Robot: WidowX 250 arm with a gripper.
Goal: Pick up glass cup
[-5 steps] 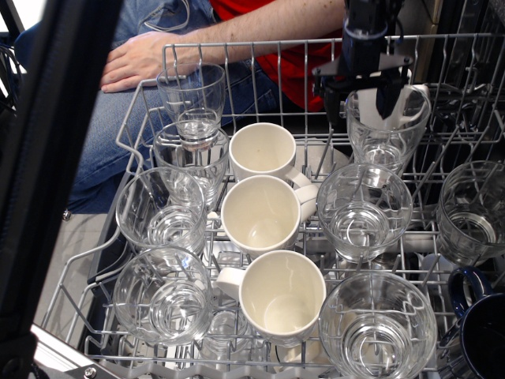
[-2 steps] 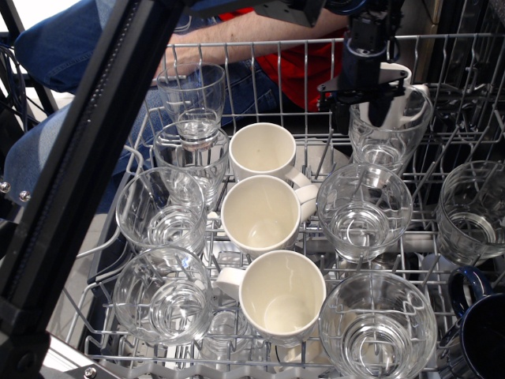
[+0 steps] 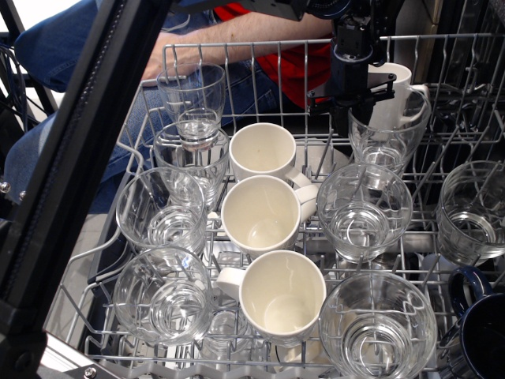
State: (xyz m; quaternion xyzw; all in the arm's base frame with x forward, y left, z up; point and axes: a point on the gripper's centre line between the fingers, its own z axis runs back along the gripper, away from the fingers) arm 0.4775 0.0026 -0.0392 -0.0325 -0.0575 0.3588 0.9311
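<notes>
Nearest me, clear tumblers (image 3: 377, 328) and three white mugs (image 3: 261, 213) fill the wire rack (image 3: 150, 79). Farther back on the right the glass cup (image 3: 388, 134) sits upright, the gripper (image 3: 351, 101) at its near-left rim; whether its jaws are apart, I cannot tell

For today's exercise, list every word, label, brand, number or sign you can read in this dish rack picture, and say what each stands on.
None: no readable text shows.
The white mugs are plain, with no print.
The glass cup and the other clear glasses bear no marks.
The gripper and the black arm show no legible label.
The wire rack carries no sign or number.
</notes>
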